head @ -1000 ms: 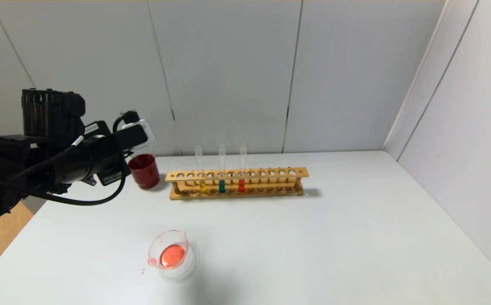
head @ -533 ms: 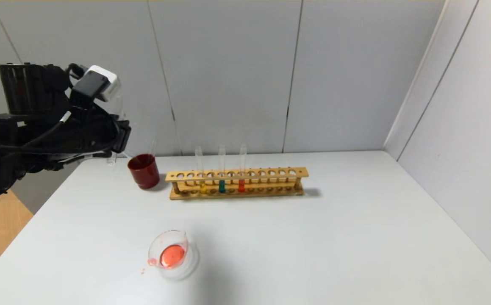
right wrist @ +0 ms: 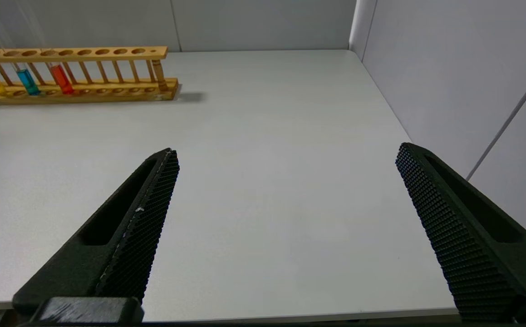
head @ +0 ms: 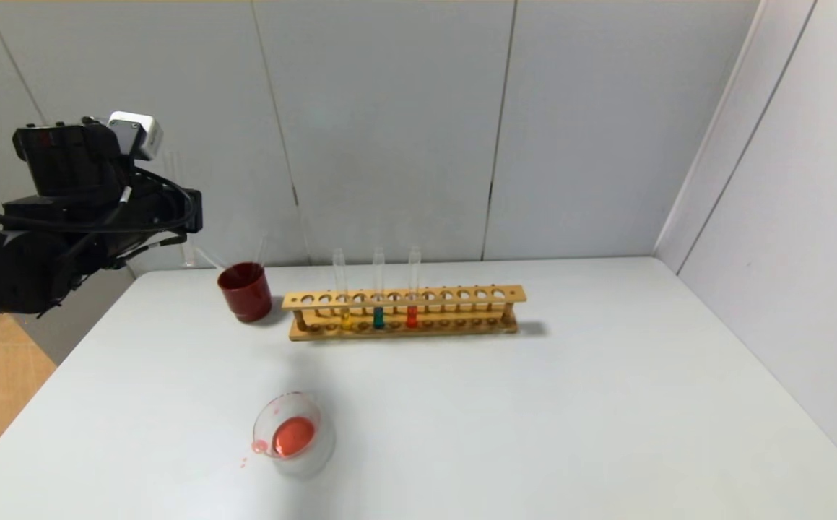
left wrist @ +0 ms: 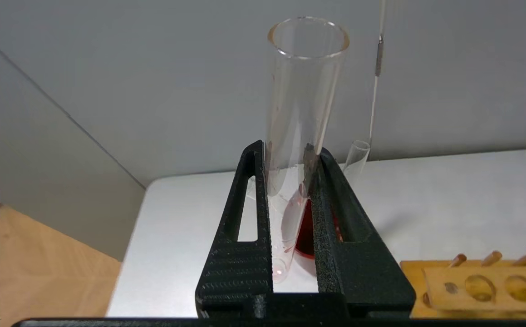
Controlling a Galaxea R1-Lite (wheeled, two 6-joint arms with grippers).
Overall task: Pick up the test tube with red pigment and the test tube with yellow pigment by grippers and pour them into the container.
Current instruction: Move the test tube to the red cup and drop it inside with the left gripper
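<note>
The white table (head: 534, 404) took most of the view, with grey wall panels (head: 389, 130) behind it and on the right side. At the left edge, above the far left corner of the table, the left arm was raised, and the left gripper (left wrist: 290, 181) was pinching an empty glass tube (left wrist: 301, 113) between its two black fingers (left wrist: 240, 236) — only some reddish traces were inside this tube. It stood nearly upright, the open mouth up, and below it the wrist view showed the dark red cup (head: 245, 291).

The wooden rack (head: 404, 312) lay along the far part of the table, to the right of the cup. Three tubes stood upright in its left half: the test tube with yellow pigment (head: 344, 292), then a tube with teal-green liquid (head: 378, 289), then the test tube with red pigment (head: 412, 287). In the dark red cup another thin clear tube (head: 262, 249) was leaning.

The container (head: 289, 435) was on the near part of the table, well apart from the rack, with orange-red liquid at its bottom. A few small red drops (head: 246, 461) lay on the table just beside its spout.

The right gripper (right wrist: 285, 218) did not appear in the head view; in its own wrist view it hung over the bare right part of the table — its fingers (right wrist: 140, 231) were spread wide and held nothing.
</note>
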